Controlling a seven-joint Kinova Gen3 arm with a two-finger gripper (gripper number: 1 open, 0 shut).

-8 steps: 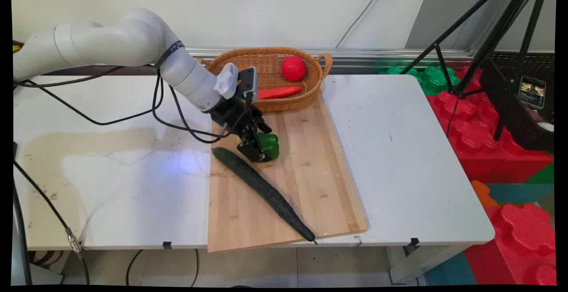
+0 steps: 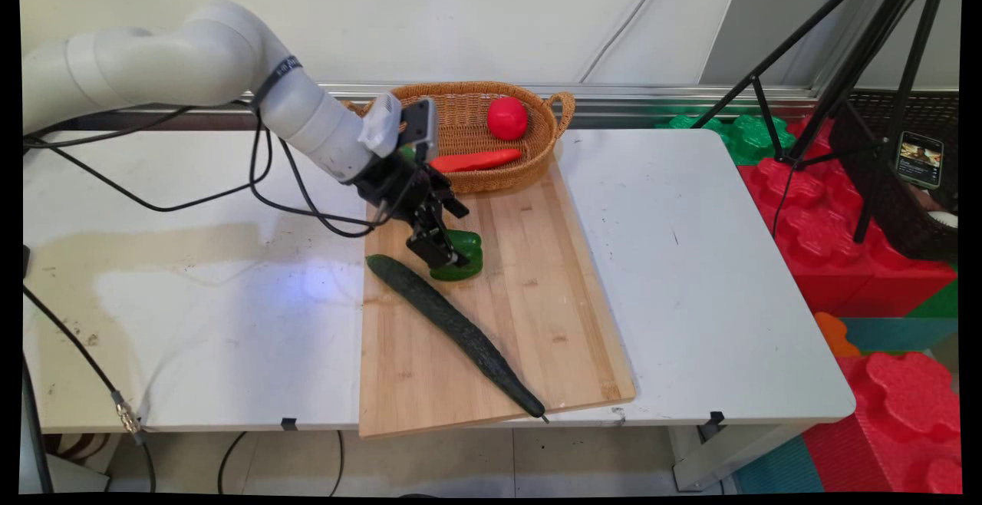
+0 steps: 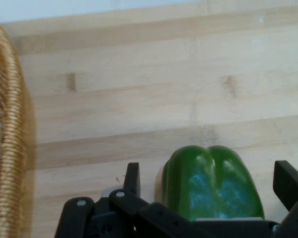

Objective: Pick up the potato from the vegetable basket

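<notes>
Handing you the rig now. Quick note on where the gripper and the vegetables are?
Gripper: open, low over the wooden cutting board, fingers either side of the green bell pepper, gaps showing on both sides.
Cucumber: lies diagonally on the board, just beside the pepper.
Wicker basket: at the board's far end, holding a round red fruit, a long red vegetable and a partly hidden green one.

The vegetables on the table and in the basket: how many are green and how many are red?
Green: 3, the green pepper between the gripper fingers, the cucumber on the cutting board and the partly hidden green one in the basket.
Red: 2, the round red one and the long red one in the basket.
Total: 5
</notes>
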